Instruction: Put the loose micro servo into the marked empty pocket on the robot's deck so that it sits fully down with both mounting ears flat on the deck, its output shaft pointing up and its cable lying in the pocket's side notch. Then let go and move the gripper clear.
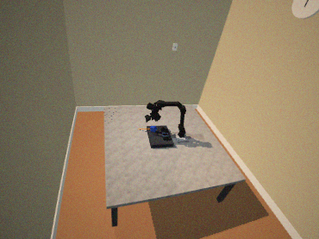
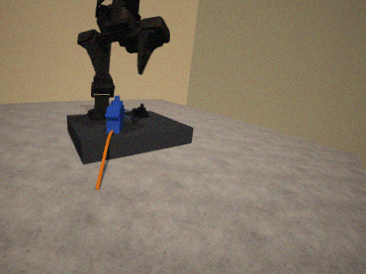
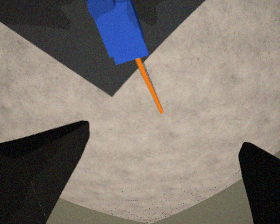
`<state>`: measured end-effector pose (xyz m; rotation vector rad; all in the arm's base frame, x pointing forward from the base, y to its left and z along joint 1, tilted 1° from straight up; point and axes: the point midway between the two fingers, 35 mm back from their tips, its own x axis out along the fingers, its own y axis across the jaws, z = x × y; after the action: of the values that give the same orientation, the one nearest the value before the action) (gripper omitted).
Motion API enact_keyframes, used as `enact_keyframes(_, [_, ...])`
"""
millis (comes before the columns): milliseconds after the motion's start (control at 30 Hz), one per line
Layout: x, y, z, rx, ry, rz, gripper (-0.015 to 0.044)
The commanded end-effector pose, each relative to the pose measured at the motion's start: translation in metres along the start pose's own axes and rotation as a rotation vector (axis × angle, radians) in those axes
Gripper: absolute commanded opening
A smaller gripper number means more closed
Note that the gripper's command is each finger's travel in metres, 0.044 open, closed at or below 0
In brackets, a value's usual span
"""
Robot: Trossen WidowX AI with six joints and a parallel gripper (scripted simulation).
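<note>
The blue micro servo (image 1: pixel 153 128) (image 2: pixel 115 118) (image 3: pixel 121 35) is on the dark deck (image 1: pixel 162 146) (image 2: pixel 143 140) (image 3: pixel 112 84), near one edge. In the exterior view its body rises above the deck top with a small stub upward. Its orange cable (image 1: pixel 144 129) (image 2: pixel 104 161) (image 3: pixel 150 86) runs out past the deck edge over the table. How the servo's underside rests is not clear, and I cannot make out the empty pocket. My gripper (image 1: pixel 152 119) (image 2: pixel 122 73) (image 3: pixel 168 141) is open and empty, above the deck and clear of the servo.
A small dark raised part (image 2: pixel 140 111) stands on the deck beside the servo. The arm's base (image 1: pixel 182 132) stands at the deck's right side in the top view. The deck lies on the grey table (image 1: pixel 172 173), with walls beyond the table's far edge.
</note>
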<state>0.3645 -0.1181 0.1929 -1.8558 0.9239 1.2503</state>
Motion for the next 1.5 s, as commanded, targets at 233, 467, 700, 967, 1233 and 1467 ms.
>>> enact_keyframes(233, [0.017,0.024,0.025,-0.298,-0.219,0.092,0.044])
enact_keyframes(467, [0.02,0.031,0.033,-0.384,-0.291,0.107,0.044])
enact_keyframes(700, [0.028,0.032,0.035,-0.384,-0.291,0.107,0.044])
enact_keyframes(967, [0.045,0.034,0.04,-0.384,-0.291,0.107,0.044])
enact_keyframes(1233, [0.056,0.036,0.043,-0.384,-0.291,0.107,0.044])
enact_keyframes(1467, [0.064,0.037,0.045,-0.384,-0.291,0.107,0.044])
